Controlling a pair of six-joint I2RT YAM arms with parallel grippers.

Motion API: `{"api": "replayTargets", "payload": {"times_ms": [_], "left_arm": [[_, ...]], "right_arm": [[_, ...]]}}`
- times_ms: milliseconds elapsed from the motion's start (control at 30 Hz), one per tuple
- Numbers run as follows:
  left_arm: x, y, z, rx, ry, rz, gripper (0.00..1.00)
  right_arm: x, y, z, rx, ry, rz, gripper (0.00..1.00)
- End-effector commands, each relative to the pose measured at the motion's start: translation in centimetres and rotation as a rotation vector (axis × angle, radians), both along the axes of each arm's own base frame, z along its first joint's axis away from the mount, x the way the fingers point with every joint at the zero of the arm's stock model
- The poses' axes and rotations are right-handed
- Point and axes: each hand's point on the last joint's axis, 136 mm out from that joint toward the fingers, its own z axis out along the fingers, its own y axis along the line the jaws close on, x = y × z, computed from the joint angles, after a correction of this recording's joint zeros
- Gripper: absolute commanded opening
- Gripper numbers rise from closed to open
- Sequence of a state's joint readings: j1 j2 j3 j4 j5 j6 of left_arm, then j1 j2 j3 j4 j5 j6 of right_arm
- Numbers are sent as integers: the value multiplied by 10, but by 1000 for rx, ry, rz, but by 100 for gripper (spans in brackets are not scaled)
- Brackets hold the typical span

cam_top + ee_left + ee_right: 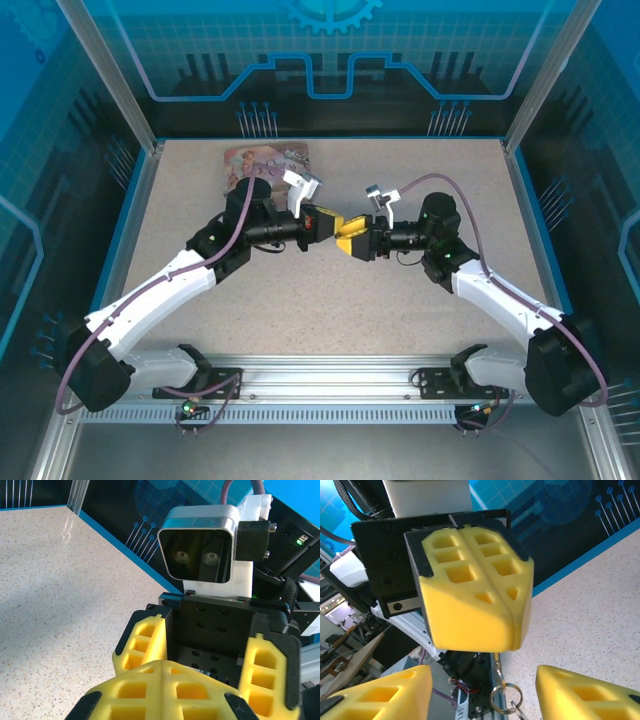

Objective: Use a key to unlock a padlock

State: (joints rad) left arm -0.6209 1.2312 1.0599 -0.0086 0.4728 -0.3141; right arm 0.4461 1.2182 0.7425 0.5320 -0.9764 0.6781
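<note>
My left gripper hangs over the middle of the table with its yellow fingers pressed together. A thin metal key sticks down out of the seam between them, and its key ring dangles below. The padlock is hidden. My right gripper faces the left one tip to tip. Its fingers are spread wide, with the ring hanging in the gap and touching neither finger. In the left wrist view the shut left gripper sits between the right fingers.
A pink illustrated tin box lies at the back of the speckled table, behind the left arm. Blue walls and aluminium posts close in the table's sides and back. The arm bases sit on a rail at the near edge.
</note>
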Motion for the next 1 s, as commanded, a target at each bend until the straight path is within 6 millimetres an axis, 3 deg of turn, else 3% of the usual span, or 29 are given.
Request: {"api": "replayTargets", "payload": {"times_ms": [0, 467, 967], "left_arm": [[3, -3, 20, -37, -51, -9, 0], [13, 0, 21, -77, -39, 25, 0], [10, 1, 13, -75, -20, 17, 0]], "right_arm": [[-4, 3, 7, 22, -31, 14, 52], [-2, 2, 1, -3, -5, -11, 21], [7, -6, 14, 19, -35, -73, 26]]}}
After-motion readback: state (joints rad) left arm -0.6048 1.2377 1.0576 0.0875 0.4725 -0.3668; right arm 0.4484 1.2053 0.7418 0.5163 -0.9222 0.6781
